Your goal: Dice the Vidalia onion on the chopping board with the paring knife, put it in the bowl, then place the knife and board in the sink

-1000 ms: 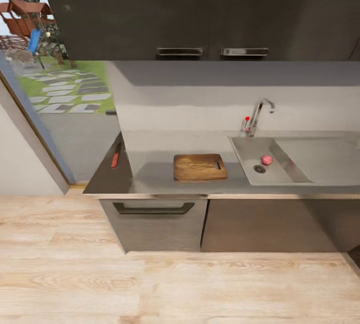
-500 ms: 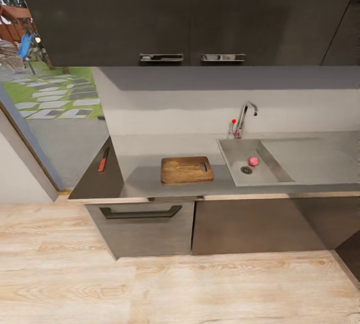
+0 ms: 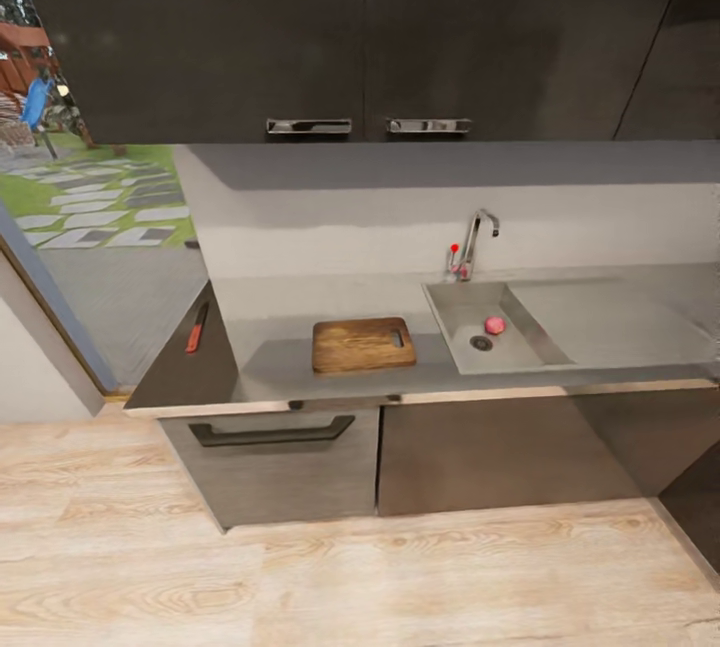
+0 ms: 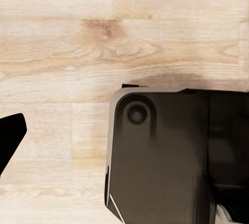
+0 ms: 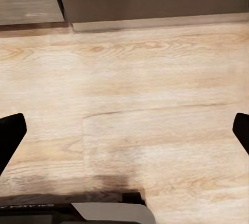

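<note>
Kitchen countertop (image 3: pixel 300 297) | Vidalia onion (image 3: pixel 494 325) in sink (image 3: pixel 470 312) | right hand (image 5: pixel 124 130) spread over floor

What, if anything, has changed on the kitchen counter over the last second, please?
Only the head camera has moved: the whole picture has slid left, so nothing on the counter itself shifted. The small pinkish-red onion still lies by the drain in the grey steel sink, the dark brown wooden chopping board still lies left of the sink, and the red-handled paring knife remains at the glossy dark countertop's left end.
</note>
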You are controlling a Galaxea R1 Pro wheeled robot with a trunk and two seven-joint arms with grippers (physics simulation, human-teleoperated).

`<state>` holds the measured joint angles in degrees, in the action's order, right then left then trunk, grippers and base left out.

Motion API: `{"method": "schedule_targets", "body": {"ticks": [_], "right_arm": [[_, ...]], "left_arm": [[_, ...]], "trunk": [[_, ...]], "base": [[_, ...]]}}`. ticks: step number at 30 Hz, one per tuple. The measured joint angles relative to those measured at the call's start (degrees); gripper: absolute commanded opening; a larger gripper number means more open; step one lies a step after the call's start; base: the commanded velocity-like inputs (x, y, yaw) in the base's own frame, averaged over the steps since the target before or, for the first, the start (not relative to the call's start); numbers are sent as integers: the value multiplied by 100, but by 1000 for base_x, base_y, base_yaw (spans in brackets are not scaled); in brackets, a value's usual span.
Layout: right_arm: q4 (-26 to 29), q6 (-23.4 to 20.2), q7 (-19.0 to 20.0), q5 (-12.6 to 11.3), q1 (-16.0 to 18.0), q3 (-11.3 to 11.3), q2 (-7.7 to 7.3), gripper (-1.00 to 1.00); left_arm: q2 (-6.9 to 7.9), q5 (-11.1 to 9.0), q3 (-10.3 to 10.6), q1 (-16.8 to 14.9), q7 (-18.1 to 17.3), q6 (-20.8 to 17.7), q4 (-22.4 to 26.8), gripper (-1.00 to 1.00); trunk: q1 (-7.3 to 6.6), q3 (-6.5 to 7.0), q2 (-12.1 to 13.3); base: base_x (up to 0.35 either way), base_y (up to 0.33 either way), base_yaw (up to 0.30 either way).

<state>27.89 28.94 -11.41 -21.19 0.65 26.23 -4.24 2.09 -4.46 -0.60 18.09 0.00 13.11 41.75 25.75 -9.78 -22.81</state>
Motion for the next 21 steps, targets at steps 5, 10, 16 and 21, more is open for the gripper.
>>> {"method": "schedule_targets", "body": {"ticks": [5, 10, 16, 21], "right_arm": [[3, 0, 1, -2, 0, 0, 0, 100], [1, 1, -1, 0, -1, 0, 0, 100], [-5, 0, 1, 3, 0, 0, 0, 100], [-12, 0, 0, 2, 0, 0, 0, 100]], "left_arm": [[-1, 0, 0, 0, 0, 0, -17, 100], [-2, 0, 2, -1, 0, 1, -26, 100], [0, 0, 0, 0, 0, 0, -33, 100], [0, 0, 0, 0, 0, 0, -34, 100]], "trunk": [[0, 45, 0], [0, 87, 0], [0, 136, 0], [0, 177, 0]], "base": [[0, -14, -98], [0, -204, -149], [0, -149, -164], [0, -10, -165]]}}
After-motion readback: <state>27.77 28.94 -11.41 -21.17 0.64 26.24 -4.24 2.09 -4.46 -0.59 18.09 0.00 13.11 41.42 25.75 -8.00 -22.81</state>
